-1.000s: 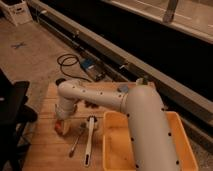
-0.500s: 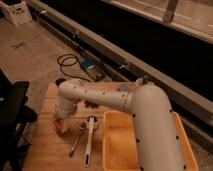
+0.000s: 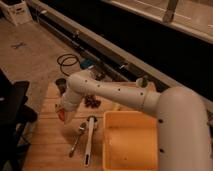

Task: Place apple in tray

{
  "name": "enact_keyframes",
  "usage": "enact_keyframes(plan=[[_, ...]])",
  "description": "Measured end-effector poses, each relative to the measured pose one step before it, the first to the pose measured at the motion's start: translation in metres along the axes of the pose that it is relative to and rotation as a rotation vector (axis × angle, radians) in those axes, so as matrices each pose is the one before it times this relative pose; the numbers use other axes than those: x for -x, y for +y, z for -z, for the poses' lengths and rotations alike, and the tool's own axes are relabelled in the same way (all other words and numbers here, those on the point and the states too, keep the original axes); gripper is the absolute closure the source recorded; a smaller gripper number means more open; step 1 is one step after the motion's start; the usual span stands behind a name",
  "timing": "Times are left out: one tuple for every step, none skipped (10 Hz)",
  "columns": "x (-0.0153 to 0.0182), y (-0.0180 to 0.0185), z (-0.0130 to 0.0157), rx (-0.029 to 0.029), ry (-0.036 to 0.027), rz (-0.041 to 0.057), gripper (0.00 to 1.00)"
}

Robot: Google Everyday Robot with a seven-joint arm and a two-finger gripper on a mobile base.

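I have the hand [image 3: 62, 114] low at the left of the frame, well above the bench [image 3: 47, 145], and it is pressed in on the apple [image 3: 61, 116]. Only a small orange-red patch of the apple shows at the hand's tip, but it is lifted clear of the wood. The white arm [image 3: 115, 95] runs from there toward the right, bends at a rounded joint, and swells into the big forearm that fills the lower right corner.

Just right of the hand, under the arm, lies a dark reddish bunch of berries [image 3: 92, 101]. Below that, a spoon [image 3: 77, 138] lies slanted on the wood, and beside it a long white tool [image 3: 89, 141] with a dark round head points down toward the bottom edge. The two lie close together but apart.

The tray [image 3: 127, 142], yellow with raised sides, sits at lower centre, right of the tool and well apart from the apple. The forearm covers its right side.

Behind the bench, toward upper left, a black cable [image 3: 66, 62] lies coiled on the floor [image 3: 30, 47], with a small blue thing [image 3: 87, 64] next to it. A long rail [image 3: 125, 55] crosses the frame diagonally. Something black [image 3: 12, 107] stands at the left edge.
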Motion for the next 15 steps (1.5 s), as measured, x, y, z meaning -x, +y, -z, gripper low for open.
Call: enact_keyframes(plan=[[-0.00948,0.00895,0.02105,-0.03023,0.01613,-0.01706,1.00],[-0.00892,0.00859,0.01793,-0.02325,0.01554,-0.01757,1.00],[-0.01180,0.01262,0.02104,-0.02484,0.01924,-0.02635,1.00],[-0.01350,0.01353,0.02235,-0.02622,0.02045,-0.03458,1.00],[-0.01104,0.01050,0.01736,-0.01987,0.01544,-0.03009,1.00],[-0.01562,0.01484,0.02229,-0.02107,0.02573,-0.04609,1.00],[-0.01354,0.01219,0.01592,-0.01318,0.01971,-0.04235,1.00],[-0.01534,0.01370,0.01595,-0.01355,0.02133,-0.05063,1.00],[-0.01250,0.01092,0.01132,-0.00807,0.01629,-0.04158,1.00],[-0.02021,0.01956,0.01396,-0.00830,0.02088,-0.07196,1.00],[-0.01624,0.01734,0.00798,-0.00352,0.01428,-0.06529,1.00],[-0.01058,0.01637,0.00190,0.00230,0.00707,-0.05274,1.00],[-0.01222,0.02141,-0.00208,0.00387,0.00507,-0.06811,0.98],[-0.01554,0.02038,-0.00798,0.00621,0.00009,-0.07672,0.90],[-0.01018,0.01182,-0.00723,0.00617,-0.00225,-0.04516,0.82]])
